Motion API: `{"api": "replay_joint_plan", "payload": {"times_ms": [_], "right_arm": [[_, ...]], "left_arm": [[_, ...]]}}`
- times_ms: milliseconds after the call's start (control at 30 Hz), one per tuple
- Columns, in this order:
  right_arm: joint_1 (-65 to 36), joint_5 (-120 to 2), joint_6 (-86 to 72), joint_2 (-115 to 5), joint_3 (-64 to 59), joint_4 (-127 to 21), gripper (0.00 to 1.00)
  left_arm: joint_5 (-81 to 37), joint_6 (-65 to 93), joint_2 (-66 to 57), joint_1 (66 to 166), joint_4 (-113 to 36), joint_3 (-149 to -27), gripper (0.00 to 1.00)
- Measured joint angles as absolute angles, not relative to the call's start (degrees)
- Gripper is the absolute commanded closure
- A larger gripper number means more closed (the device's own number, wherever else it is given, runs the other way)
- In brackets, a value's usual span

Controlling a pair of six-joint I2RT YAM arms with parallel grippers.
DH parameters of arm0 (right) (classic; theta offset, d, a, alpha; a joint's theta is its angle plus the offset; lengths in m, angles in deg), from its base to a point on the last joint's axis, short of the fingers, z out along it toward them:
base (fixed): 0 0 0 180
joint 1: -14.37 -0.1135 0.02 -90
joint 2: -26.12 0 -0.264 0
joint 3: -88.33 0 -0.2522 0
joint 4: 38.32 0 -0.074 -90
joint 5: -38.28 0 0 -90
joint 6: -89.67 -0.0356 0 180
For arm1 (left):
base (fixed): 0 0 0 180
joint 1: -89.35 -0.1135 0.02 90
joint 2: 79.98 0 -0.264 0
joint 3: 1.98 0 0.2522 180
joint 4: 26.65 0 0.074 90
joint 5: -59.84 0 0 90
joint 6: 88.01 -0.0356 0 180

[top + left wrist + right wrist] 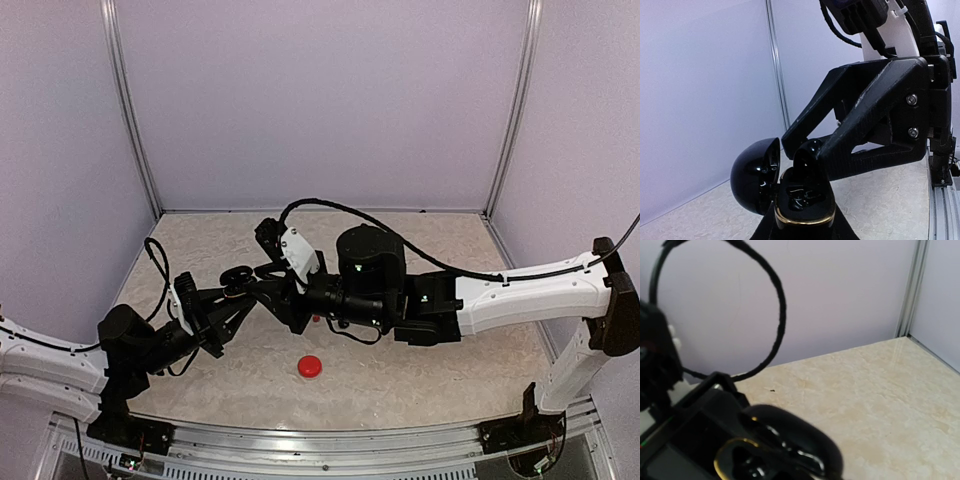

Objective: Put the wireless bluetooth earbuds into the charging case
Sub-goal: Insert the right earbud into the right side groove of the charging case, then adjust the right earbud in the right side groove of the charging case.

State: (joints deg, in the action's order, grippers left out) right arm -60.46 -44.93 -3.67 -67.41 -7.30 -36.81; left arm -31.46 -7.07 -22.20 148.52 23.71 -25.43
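**Black bud at the mouth of the case, both arms mid-air**

Left gripper [232, 286] is clamped on the open black case [805, 214] and holds it off the table [440, 375]. In the left wrist view only dark bits of its fingers show at the bottom edge, either side of the case. Lid [754, 177] is swung out to the left in that view. The base has a gold rim, with glossy wells inside.

Right gripper [262, 282] reaches in from the right and meets the left one over the middle of the table. Its truss-shaped fingers [865, 120] come down at a slant onto the case. The tips are parting around a glossy black earbud [810, 146]. The bud's round head sits just above the gold rim and its lower part drops into the base (can't tell whether it's seated, it's all black on black).

The right wrist view shows the same case from the other side: lid, gold rim and a loop of cable above it. The bud isn't distinguishable there.

A shut red case [310, 367] lies on the table, nearer the bases and well apart from both grippers. A small red speck [316, 318] sits on the table under the right arm, too small to identify.
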Motion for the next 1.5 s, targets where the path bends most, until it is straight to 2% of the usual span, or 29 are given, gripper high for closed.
{"api": "replay_joint_plan", "payload": {"times_ms": [167,433,567,667,833,967,1133,1500], "right_arm": [[-60.1,-44.8,-4.2,-67.3,-7.3,-36.9,0.55],[-60.1,-48.6,-2.7,-66.5,-8.2,-37.9,0.32],[-60.1,-51.4,-1.8,-65.0,-9.6,-39.0,0.29],[-60.0,-53.0,-1.4,-62.8,-10.8,-39.1,0.34],[-58.5,-55.0,-0.5,-58.3,-12.1,-39.9,0.54],[-57.6,-56.0,0.7,-57.1,-11.6,-41.0,0.64],[-57.5,-57.7,1.8,-57.7,-9.4,-43.4,0.72],[-57.5,-59.2,2.9,-61.2,-5.8,-45.8,0.84]], "left_arm": [[-31.4,-7.0,-22.2,148.5,23.9,-25.4,1.0],[-30.9,-6.2,-22.2,147.8,26.0,-25.6,1.0],[-29.9,-5.3,-22.2,147.1,26.6,-25.6,0.99],[-28.8,-4.9,-22.2,146.9,26.7,-25.6,1.0],[-26.3,-4.6,-22.4,146.7,26.8,-25.6,1.0],[-24.1,-4.4,-22.4,146.6,26.8,-25.6,1.0],[-22.6,-4.4,-22.2,146.6,26.8,-25.7,1.0],[-21.6,-4.3,-21.0,146.6,26.8,-26.4,1.0]]}}
